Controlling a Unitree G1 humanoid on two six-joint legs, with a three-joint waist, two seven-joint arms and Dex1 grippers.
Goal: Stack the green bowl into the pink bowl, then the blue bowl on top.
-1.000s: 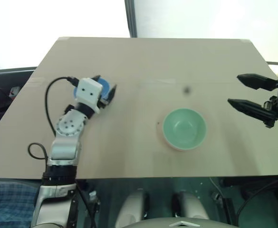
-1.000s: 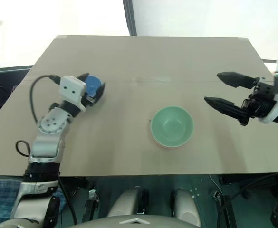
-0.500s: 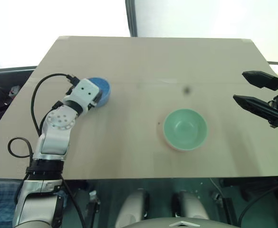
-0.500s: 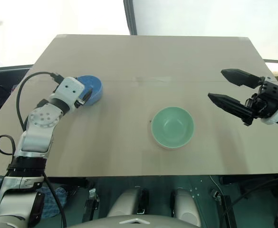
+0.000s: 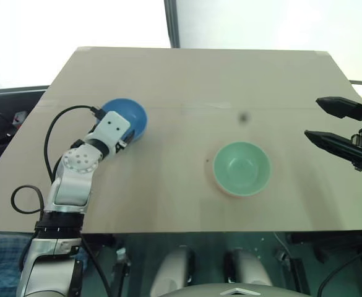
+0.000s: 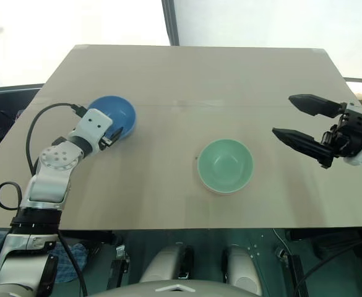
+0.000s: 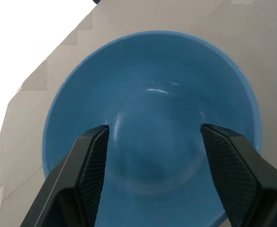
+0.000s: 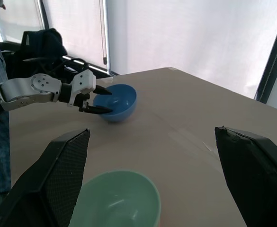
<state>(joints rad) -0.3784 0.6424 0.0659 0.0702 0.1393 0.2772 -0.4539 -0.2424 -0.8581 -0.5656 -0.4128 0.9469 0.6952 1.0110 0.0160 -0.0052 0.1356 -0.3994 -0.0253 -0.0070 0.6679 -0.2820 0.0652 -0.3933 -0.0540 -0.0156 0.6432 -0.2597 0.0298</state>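
**Green nested in pink; blue bowl not yet lifted**

The 1st step looks done. The green bowl (image 5: 241, 168) sits near the middle of the counter (image 5: 193, 80), and a thin salmon edge along its lower left side reads as the pink bowl (image 5: 219, 187) underneath it, so the green appears to be nested inside the pink. Little of the pink rim shows, so that is a judgement from the sliver of colour alone.

The 2nd step is what remains. The blue bowl (image 5: 130, 118) is on the counter's left side, well apart from the green and pink pair, and it seems tipped, with its opening turned toward the left arm. The left pincer (image 7: 153, 156) is at that bowl with its 2 fingers partly open; in the left wrist view the fingers (image 7: 93, 158) frame the bowl's blue hollow on either side. Whether either finger already touches the rim or wall I cannot tell, but nothing is clamped yet.

The right pincer (image 6: 304, 120) hangs above the counter's right edge, fingers apart and empty, away from all 3 bowls.

Left to do, as I judge it: close on the blue bowl, carry it right to the pair, and set it upright into the green bowl.
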